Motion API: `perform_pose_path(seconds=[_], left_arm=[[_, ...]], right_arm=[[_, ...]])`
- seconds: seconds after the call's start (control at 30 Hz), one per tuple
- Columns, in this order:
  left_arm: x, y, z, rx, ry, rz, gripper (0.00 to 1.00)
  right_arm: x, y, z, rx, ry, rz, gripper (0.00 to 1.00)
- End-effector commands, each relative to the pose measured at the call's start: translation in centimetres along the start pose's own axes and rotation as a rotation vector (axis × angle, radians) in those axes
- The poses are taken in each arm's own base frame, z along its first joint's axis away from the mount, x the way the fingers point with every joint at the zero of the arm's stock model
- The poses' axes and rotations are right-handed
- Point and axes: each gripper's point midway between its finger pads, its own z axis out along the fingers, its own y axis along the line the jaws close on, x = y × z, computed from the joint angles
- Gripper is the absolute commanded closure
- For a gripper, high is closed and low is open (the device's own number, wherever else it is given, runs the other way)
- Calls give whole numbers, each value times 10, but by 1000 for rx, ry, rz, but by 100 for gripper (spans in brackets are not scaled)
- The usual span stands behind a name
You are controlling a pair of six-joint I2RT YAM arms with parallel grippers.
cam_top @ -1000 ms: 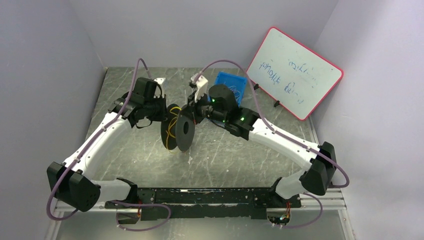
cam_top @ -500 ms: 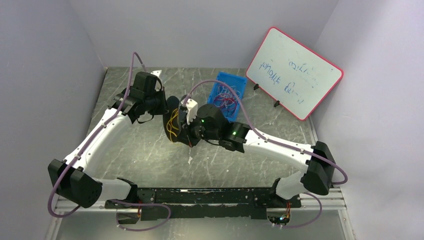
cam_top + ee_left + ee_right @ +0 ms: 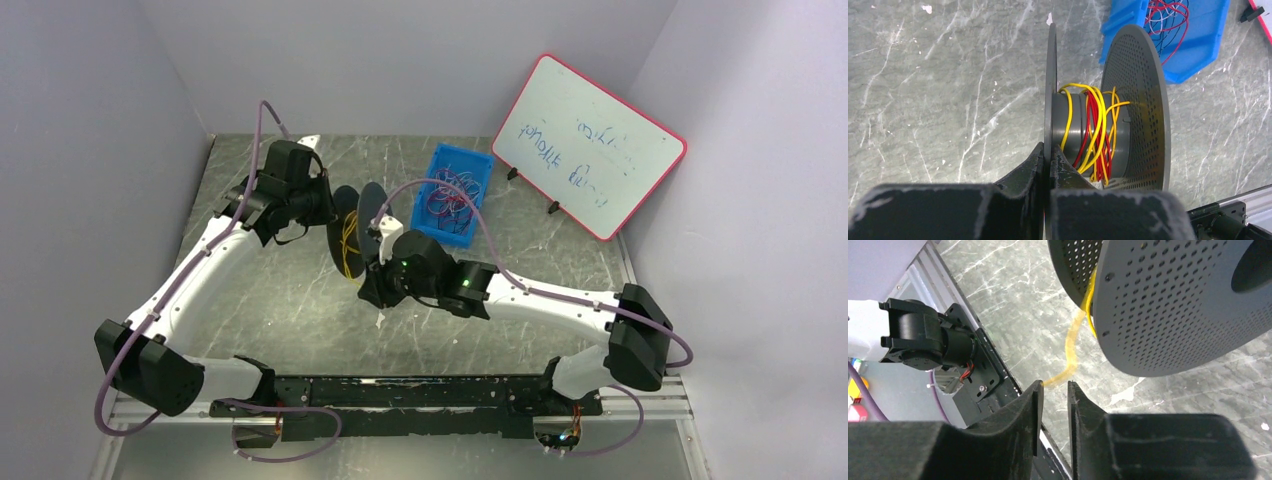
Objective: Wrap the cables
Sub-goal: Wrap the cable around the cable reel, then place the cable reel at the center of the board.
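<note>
Yellow is what I track first. The right claw [image 3: 1054,390] sits low over the tabletop [image 3: 300,300], at about 6 o'clock of the spool [image 3: 352,228]. Its fingers are opening on the free end of a yellow cable [image 3: 1073,342]. From the tips the strand, blurred in the right wrist view, climbs toward 12 o'clock and slips in between the two perforated flanges.

Beyond it, at 10 o'clock of the spool, the left claw [image 3: 1046,155] is clamped on the rim of the thin flange and holds the spool clear of the tabletop. The hub already carries several loose yellow and red turns [image 3: 1095,132], some bulging off the core.

I judge we are mid-wind, laying this yellow cable onto the hub. The next move calls for the right claw to let go of the end. The cable must stay in the gap between the flanges so that the turns seat and do not spring off, while the left claw holds the spool steady.

Farther off, at 2 o'clock of the spool, the blue bin [image 3: 437,160] holds a tangle of loose cables [image 3: 452,200], mostly red. By that I judge much wrapping remains. A whiteboard [image 3: 590,145] leans beyond, at 2 o'clock.
</note>
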Motion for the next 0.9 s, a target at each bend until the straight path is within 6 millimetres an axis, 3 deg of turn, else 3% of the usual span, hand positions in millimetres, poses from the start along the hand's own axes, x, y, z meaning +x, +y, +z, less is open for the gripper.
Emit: perform_pose_path(seconds=[0.0, 0.13, 0.33, 0.6, 0.87], left_arm=[[-43, -14, -20, 43, -155, -30, 93], [-47, -8, -22, 27, -175, -41, 93], [-53, 2, -23, -4, -197, -44, 93], [-55, 11, -26, -40, -224, -35, 93], [-55, 19, -34, -63, -260, -3, 93]], right_arm=[[-12, 7, -11, -12, -64, 3, 70], [-2, 1, -17, 6, -56, 1, 66], [-5, -9, -37, 53, -100, -1, 63], [-19, -26, -60, 149, -197, -3, 63], [-39, -65, -79, 382, -258, -30, 60]])
